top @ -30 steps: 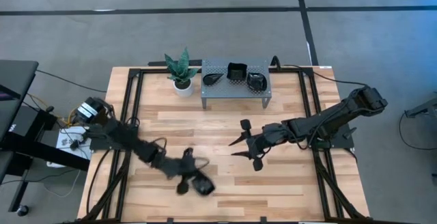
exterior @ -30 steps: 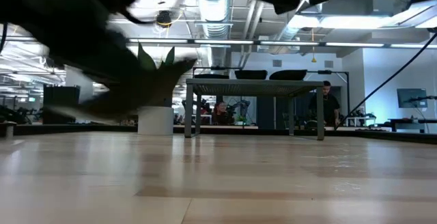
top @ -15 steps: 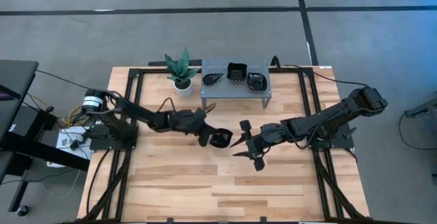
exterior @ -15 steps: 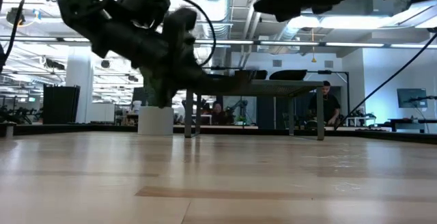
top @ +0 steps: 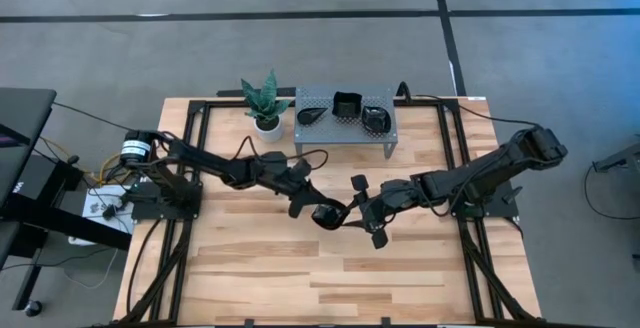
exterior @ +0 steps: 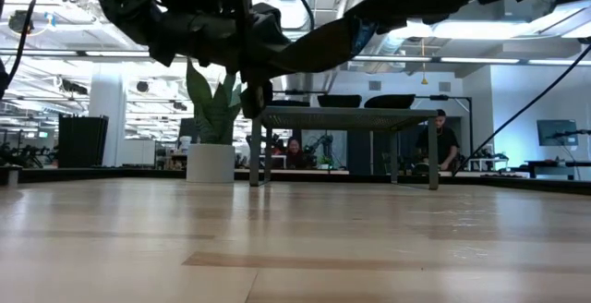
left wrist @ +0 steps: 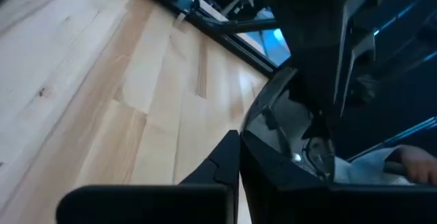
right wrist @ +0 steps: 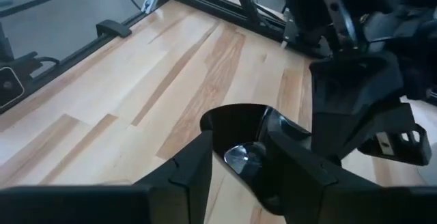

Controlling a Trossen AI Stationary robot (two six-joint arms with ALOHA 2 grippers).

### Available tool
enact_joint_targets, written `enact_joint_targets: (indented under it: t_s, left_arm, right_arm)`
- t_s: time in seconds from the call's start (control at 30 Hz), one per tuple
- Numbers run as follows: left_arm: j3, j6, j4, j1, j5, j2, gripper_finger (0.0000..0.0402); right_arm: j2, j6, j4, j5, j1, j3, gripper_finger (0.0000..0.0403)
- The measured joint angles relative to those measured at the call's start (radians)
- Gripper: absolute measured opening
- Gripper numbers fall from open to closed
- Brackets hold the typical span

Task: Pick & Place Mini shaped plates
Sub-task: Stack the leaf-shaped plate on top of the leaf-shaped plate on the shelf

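A glossy black mini plate [top: 324, 216] hangs in the air over the middle of the table, between my two grippers. My left gripper [top: 312, 208] reaches in from the table's left and is shut on it. My right gripper [top: 347, 216] comes from the right and is open. In the right wrist view its fingers stand on either side of the plate [right wrist: 235, 118], with the left gripper [right wrist: 355, 94] behind it. Three more black plates [top: 347, 104] lie on a grey perforated stand [top: 345, 128] at the far side. My left gripper holds the plate by the part of its rim [right wrist: 293, 132] that faces the table's left, coming in roughly level from that side. The plate is lifted clear of the table, hollow side up. Whether my right gripper's fingers [right wrist: 194, 162] touch the plate, I cannot tell.
A potted plant in a white pot [top: 266, 118] stands left of the grey stand. Black frame rails [top: 190, 158] run along the table's left and right sides. Bare wood [top: 330, 278] lies toward the near edge. People and desks show in the room beyond the table.
My left arm has swung up from near the table's near edge, first toward the far side and then right toward the middle. It has carried the plate, lifted clear, up to my right gripper's fingertips. The right arm has kept still.
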Motion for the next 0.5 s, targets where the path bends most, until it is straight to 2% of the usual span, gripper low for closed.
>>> enact_joint_targets:
  t_s: [0.27, 0.4, 0.5]
  left_arm:
    - [0.009, -0.142, -0.017, 0.048, 0.064, 0.000, 0.0011]
    - [0.009, -0.255, -0.017, 0.082, 0.124, 0.000, 0.0011]
    - [0.009, -0.336, -0.018, 0.095, 0.129, 0.000, 0.0012]
  right_arm:
    - [0.000, -0.077, -0.005, 0.001, 0.003, 0.000, 0.0131]
    - [0.000, -0.123, -0.007, 0.002, 0.006, 0.000, 0.0125]
    - [0.000, -0.161, -0.008, 0.002, 0.002, 0.000, 0.0120]
